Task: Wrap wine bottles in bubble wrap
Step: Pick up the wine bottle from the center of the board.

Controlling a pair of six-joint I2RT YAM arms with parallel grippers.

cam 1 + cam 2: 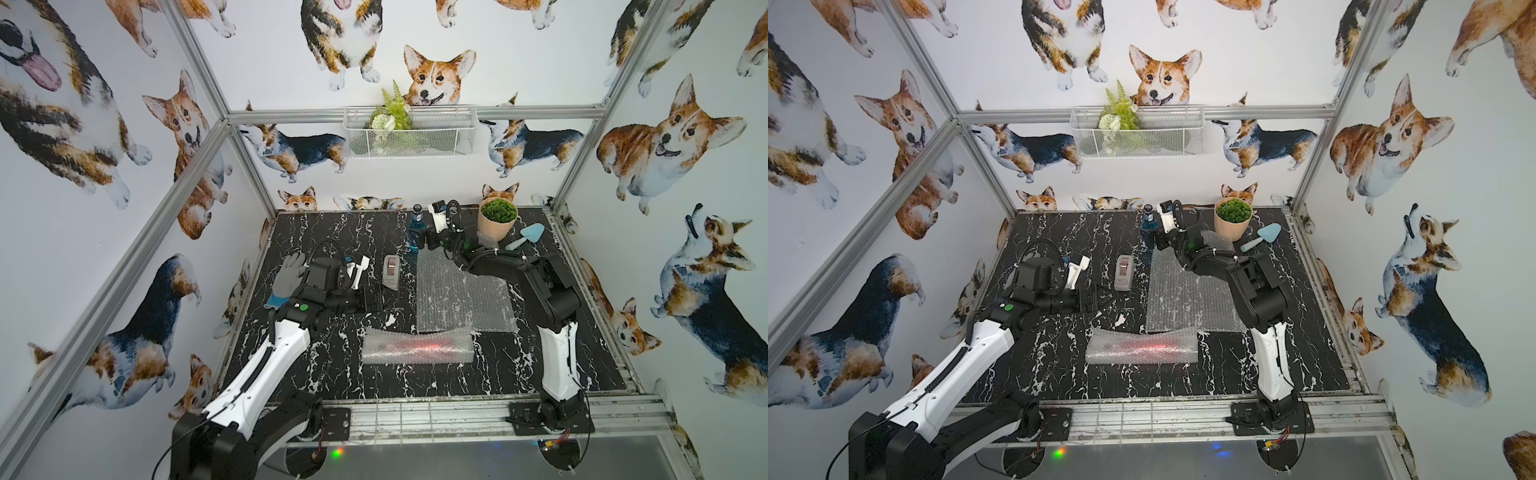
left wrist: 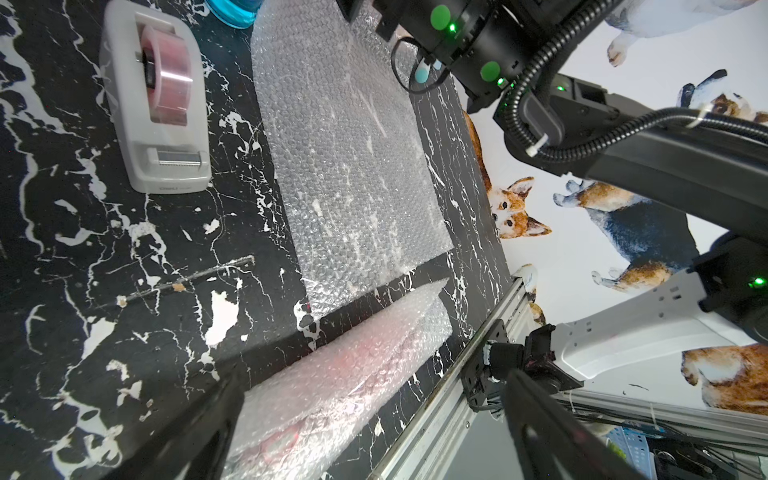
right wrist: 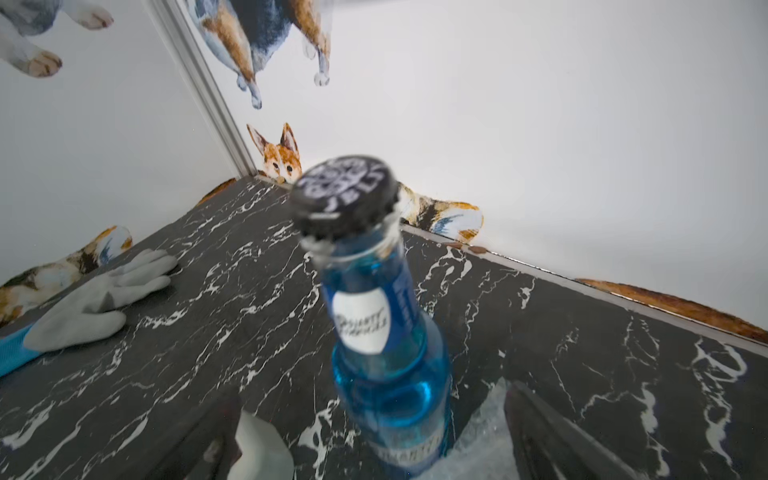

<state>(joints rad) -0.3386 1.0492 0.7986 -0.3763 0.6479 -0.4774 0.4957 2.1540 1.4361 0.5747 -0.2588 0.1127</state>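
By the front edge of the counter (image 1: 332, 374) the red-pink bottle (image 1: 432, 345) was found wrapped, the left gripper (image 2: 374, 384) was held apart and empty, and at the far corner of the flat bubble wrap sheet (image 1: 461, 291) the upright blue bottle (image 1: 414, 235) was straddled, ungripped, by the parted jaws of the right gripper (image 3: 374, 411), closure being judged next.

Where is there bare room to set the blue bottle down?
Bare table lies back left, between the glove and the back wall, and between the wrapped bottle and the front rail. Crowded: back right, around the plant pot, trowel and blue bottle.
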